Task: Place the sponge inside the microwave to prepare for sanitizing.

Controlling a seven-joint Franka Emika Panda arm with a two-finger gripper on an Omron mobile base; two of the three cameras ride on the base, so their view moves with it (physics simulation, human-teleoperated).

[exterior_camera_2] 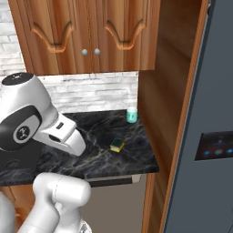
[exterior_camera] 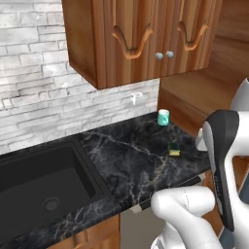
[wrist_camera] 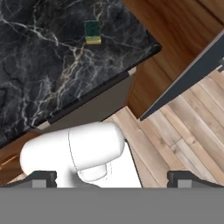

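The sponge (exterior_camera: 174, 149) (exterior_camera_2: 117, 144), a small yellow block with a dark green top, lies flat on the black marble counter (exterior_camera: 131, 160) near its right end, in front of the teal cup. In the hand view the sponge (wrist_camera: 92, 32) sits far off at the top, well beyond my gripper (wrist_camera: 111, 179). The gripper is open, its two dark fingertips (wrist_camera: 43, 178) stand wide apart with nothing between them, high above the wooden floor in front of the counter edge. The microwave is out of view.
A teal cup (exterior_camera: 163, 117) (exterior_camera_2: 132, 115) stands at the back right of the counter. A black sink (exterior_camera: 29, 168) is set in on the left. Wooden wall cabinets (exterior_camera: 141, 39) hang overhead. A wood panel and the tall grey fridge (exterior_camera_2: 205, 136) close off the right side.
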